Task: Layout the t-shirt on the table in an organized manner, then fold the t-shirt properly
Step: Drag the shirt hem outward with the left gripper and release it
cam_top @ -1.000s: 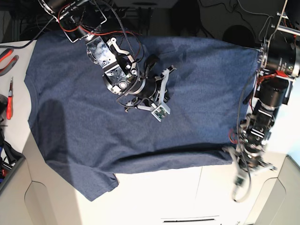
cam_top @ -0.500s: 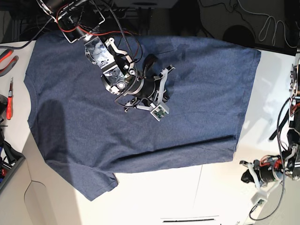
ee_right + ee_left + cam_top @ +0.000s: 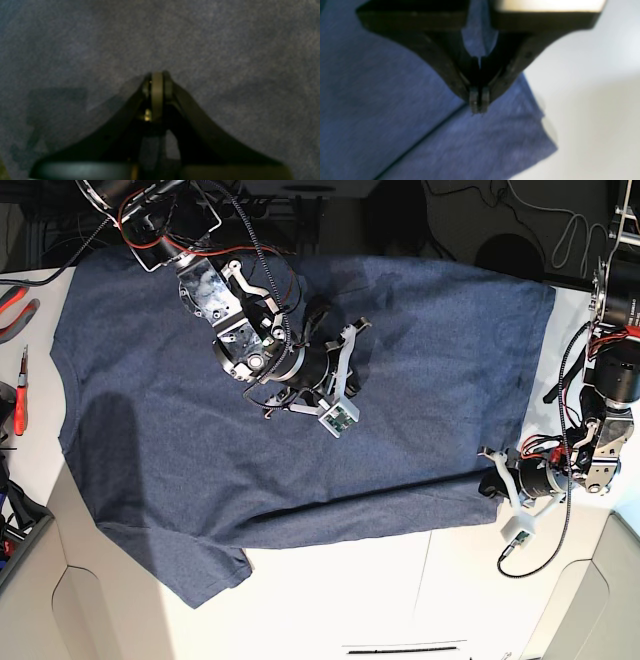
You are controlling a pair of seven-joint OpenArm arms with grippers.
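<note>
T-shirt (image 3: 300, 390), a large short-sleeved garment of dark heathered navy-blue cotton, shown on the broad flat white table (image 3: 400, 590).

Base view: the shirt lies spread flat across the tabletop in a single layer, one sleeve splayed toward the near edge, with a shallow crease along the lower side. No lettering shows on the upward face. The right gripper (image 3: 318, 312) rests on the middle of the cloth. The left gripper (image 3: 487, 483) sits at the shirt's lower corner on this view's right, at the hem. Red-handled hand tools (image 3: 18, 385) lie apart on the table beside the shirt.

Left wrist view: the left gripper (image 3: 478, 101) has its jaws pressed together, tips right at a crease near the corner of the blue fabric (image 3: 420, 125), bare table (image 3: 595, 100) just beyond. Whether cloth is pinched between the tips cannot be told.

Right wrist view: the right gripper (image 3: 157, 82) is closed, jaws meeting, tips against flat fabric (image 3: 225, 50); no gathered cloth is visible between them.

Progress, as judged: the laying-out appears largely complete, pending smoothing of the corner and crease; no fold has been made, so the whole folding stage remains.
</note>
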